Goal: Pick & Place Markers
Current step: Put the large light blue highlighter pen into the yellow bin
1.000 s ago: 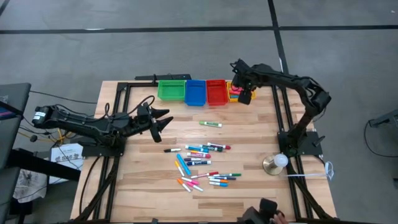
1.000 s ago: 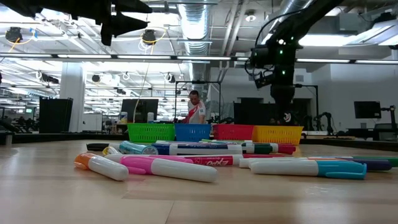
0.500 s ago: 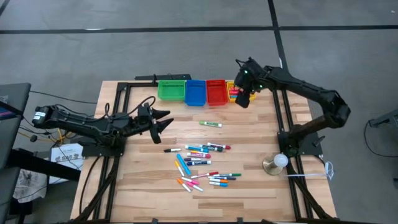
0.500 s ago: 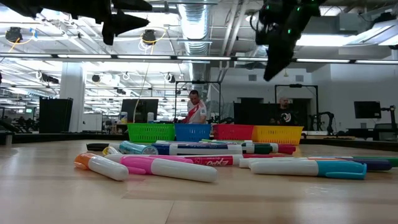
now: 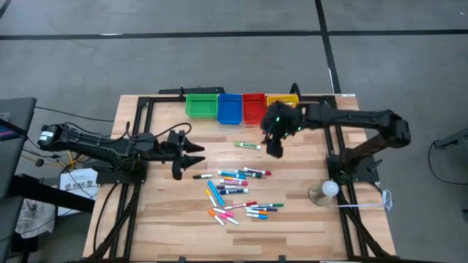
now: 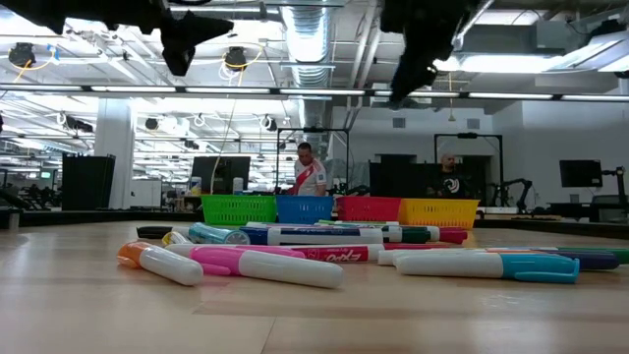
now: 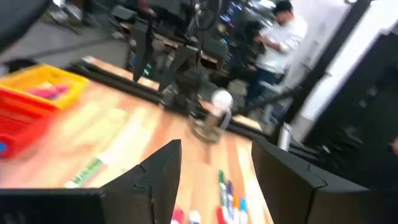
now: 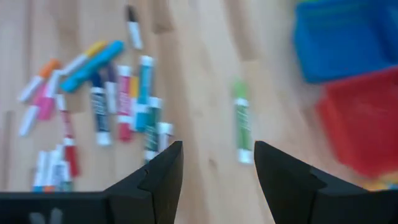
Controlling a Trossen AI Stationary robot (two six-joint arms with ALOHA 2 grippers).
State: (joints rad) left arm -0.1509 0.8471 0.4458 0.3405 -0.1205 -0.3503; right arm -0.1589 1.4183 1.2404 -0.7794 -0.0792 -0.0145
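On the wooden table, with the workshop behind, our right gripper has swung away from the yellow bin and now hangs empty, jaws apart, above the lone green marker, which shows between its fingers in the wrist view. The main heap of markers lies just beyond. Our left gripper moves high above the table, jaws wide. We judge one drop is done and the next pick begins.
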